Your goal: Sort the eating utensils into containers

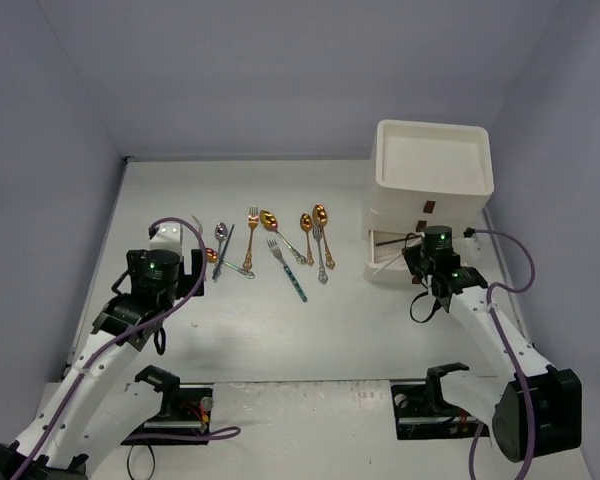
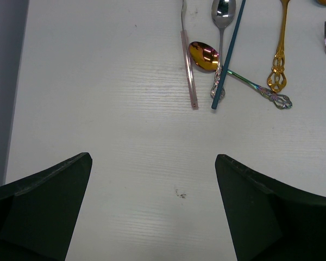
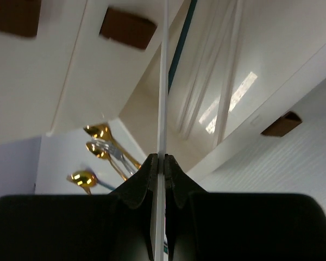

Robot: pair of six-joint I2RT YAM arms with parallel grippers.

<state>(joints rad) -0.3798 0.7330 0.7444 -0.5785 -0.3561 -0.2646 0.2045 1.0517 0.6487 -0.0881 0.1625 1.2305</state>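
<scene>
Fingers on your right: how do they stand?
My right gripper (image 3: pixel 160 166) is pinched tight on a thin silver utensil (image 3: pixel 164 81), which reaches ahead into an open drawer (image 3: pixel 217 81) of the cream cabinet (image 1: pixel 435 170).
And the left?
My left gripper (image 2: pixel 153 158) gapes wide, holding nothing. Spoons and forks (image 2: pixel 202 56) lie on the table (image 2: pixel 125 136) ahead of its fingertips.

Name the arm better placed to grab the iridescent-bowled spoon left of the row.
Left. The left gripper hovers open over the table just short of that spoon; the right gripper is shut on a thin utensil at the open drawer.
</scene>
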